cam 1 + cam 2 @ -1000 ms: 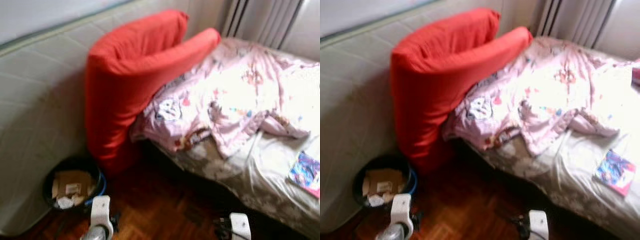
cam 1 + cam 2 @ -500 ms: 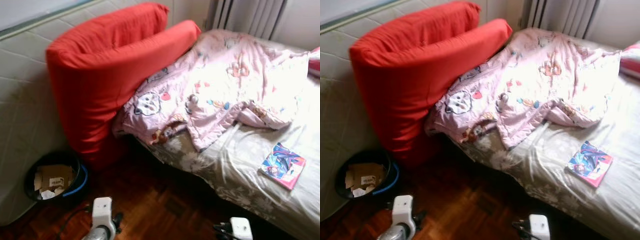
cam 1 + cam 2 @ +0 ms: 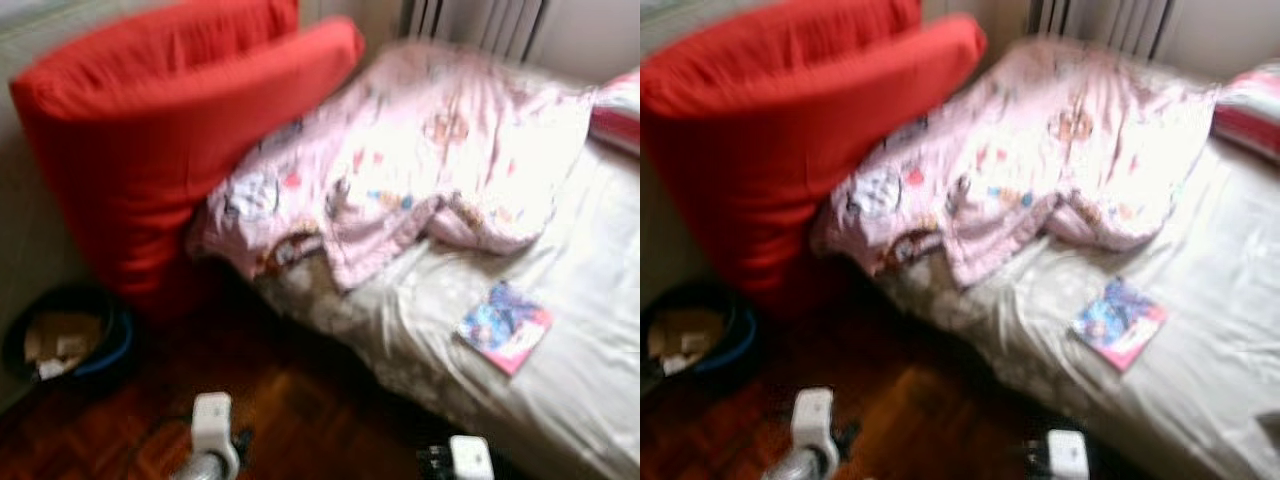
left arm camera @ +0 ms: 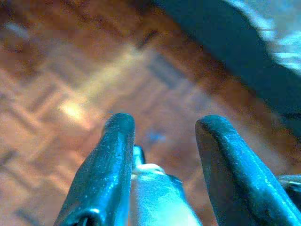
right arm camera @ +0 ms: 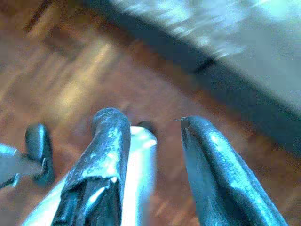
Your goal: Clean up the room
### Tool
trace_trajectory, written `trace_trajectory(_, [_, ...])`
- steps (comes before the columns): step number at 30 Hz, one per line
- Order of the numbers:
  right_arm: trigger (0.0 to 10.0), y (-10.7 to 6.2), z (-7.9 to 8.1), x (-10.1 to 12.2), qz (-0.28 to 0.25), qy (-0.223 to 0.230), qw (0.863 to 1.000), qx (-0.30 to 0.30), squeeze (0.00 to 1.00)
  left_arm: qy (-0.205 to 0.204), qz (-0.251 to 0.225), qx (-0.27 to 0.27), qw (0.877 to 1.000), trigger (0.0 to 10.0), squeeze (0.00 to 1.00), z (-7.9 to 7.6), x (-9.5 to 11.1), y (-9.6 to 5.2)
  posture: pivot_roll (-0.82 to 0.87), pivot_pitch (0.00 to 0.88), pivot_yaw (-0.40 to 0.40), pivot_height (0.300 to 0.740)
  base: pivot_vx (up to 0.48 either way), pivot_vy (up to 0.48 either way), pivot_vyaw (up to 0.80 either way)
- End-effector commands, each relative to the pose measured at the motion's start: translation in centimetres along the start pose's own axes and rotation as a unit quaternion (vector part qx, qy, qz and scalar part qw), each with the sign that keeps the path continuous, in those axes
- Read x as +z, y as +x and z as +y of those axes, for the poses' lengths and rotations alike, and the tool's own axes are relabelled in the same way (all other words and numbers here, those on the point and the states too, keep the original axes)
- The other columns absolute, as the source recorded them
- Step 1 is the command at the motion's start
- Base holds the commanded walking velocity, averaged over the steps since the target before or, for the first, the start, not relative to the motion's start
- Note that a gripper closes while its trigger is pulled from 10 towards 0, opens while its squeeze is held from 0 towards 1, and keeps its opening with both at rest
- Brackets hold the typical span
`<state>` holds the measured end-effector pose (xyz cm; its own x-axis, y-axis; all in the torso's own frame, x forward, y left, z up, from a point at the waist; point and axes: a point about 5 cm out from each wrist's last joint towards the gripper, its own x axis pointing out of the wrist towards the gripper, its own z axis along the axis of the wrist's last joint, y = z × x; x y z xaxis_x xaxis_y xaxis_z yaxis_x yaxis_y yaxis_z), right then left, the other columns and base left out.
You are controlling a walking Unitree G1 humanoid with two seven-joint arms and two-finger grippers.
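Observation:
A rumpled pink patterned blanket (image 3: pixel 430 150) lies across the bed (image 3: pixel 590 330). A colourful book (image 3: pixel 503 326) rests on the bare grey sheet near the bed's front edge. A big red folded cushion (image 3: pixel 150 130) leans against the bed's left end. Both arms hang low over the wooden floor (image 3: pixel 300 400). My left gripper (image 4: pixel 164 125) is open with nothing between its fingers, and my right gripper (image 5: pixel 151 120) is open and empty too. The eye views are blurred.
A dark round bin (image 3: pixel 62 338) holding cardboard scraps stands on the floor at the left, below the cushion. A red and pink pillow (image 3: pixel 617 112) lies at the bed's far right. A grey curtain hangs behind the bed.
The whole picture has slid left and turned blurrier, so the camera has swung right. More of the bed, the book and the pillow now show. Both arms still hang low.

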<state>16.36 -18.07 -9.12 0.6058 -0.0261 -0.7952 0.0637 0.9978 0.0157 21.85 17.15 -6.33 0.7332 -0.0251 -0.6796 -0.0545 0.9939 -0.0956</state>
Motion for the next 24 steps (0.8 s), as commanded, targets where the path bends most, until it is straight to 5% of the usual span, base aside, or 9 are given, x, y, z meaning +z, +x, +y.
trace_trajectory(1, [10.0, 0.1, 1.1, -0.2, 0.008, 0.003, 1.000, 0.008, 0.00, 0.006, 0.011, 0.018, 1.000, 10.0, 0.00, 1.4, -0.5, -0.3, -0.05, 0.164, 0.009, 0.740, 0.000, -0.349, 0.00])
trace_trajectory(5, [10.0, 0.3, 2.1, 0.5, 0.000, 0.004, 1.000, 0.008, 0.00, 0.008, 0.012, 0.020, 1.000, 10.0, 0.00, 1.5, -0.3, -0.3, -0.05, 0.169, 0.011, 0.740, 0.000, -0.348, 0.00])
trace_trajectory(8, [10.0, 0.1, 1.2, -0.1, 0.008, 0.010, 1.000, 0.001, 0.00, 0.007, 0.013, 0.020, 1.000, 10.0, 0.00, 1.5, -0.4, -0.3, -0.06, 0.172, 0.010, 0.740, 0.000, -0.347, 0.00])
trace_trajectory(24, [10.0, 0.1, 0.7, -0.2, 0.013, 0.020, 1.000, -0.007, 0.00, 0.012, 0.020, 0.023, 0.999, 10.0, 0.00, 1.9, -0.7, -0.4, -0.05, 0.180, 0.016, 0.740, 0.000, -0.295, -0.71])
